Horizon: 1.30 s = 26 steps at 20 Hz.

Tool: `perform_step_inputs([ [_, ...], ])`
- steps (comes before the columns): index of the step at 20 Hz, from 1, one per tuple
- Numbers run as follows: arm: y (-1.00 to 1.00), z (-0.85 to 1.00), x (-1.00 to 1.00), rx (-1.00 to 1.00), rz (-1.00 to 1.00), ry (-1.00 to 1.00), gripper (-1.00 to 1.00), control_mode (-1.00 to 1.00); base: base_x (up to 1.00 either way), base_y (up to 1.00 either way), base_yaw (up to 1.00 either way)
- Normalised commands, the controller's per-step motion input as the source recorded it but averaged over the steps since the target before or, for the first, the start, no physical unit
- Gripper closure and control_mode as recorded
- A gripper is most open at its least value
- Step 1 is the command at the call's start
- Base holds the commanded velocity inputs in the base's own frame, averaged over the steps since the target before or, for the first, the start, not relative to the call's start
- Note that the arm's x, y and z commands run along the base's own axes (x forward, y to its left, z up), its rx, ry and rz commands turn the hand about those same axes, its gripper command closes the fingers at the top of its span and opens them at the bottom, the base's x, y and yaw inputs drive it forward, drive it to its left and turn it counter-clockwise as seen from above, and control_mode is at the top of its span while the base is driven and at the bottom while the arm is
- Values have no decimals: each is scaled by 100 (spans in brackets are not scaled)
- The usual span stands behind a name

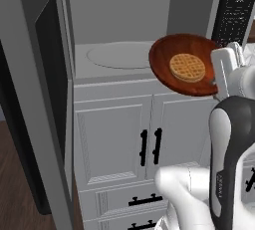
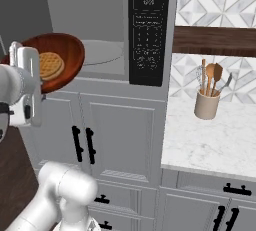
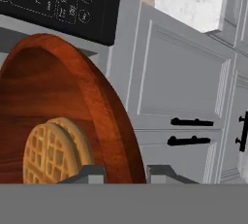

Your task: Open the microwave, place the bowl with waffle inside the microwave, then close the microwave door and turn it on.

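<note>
I have the bowl with waffle (image 1: 185, 63) pinched by its rim in the gripper (image 3: 125, 172), jaws partly closed on either side of the rim's edge. It hangs tilted in the air just in front of the open microwave (image 1: 144, 20), right of the turntable (image 1: 119, 55) and above the grey cabinet doors (image 1: 149, 139). The microwave door (image 1: 35, 99) stands swung wide to my left, and a utensil crock (image 2: 207, 104) sits on the marble counter (image 2: 215, 145).
</note>
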Motion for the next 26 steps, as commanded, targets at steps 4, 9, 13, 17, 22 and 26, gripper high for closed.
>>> perform_step_inputs([
  [4, 5, 18, 45, 6, 0, -12, 100, -100, 0, 0, 0],
  [9, 19, 0, 80, 0, 0, 0, 100, -100, 0, 0, 0],
  [13, 10, 7, 63, 0, 0, 0, 100, -100, 0, 0, 0],
  [17, 17, 0, 67, 0, 3, 3, 100, -100, 0, 0, 0],
  [22, 10, 0, 63, 0, 12, 7, 100, -100, 0, 0, 0],
  [26, 0, 0, 58, 0, 5, 0, 100, -100, 0, 0, 0],
])
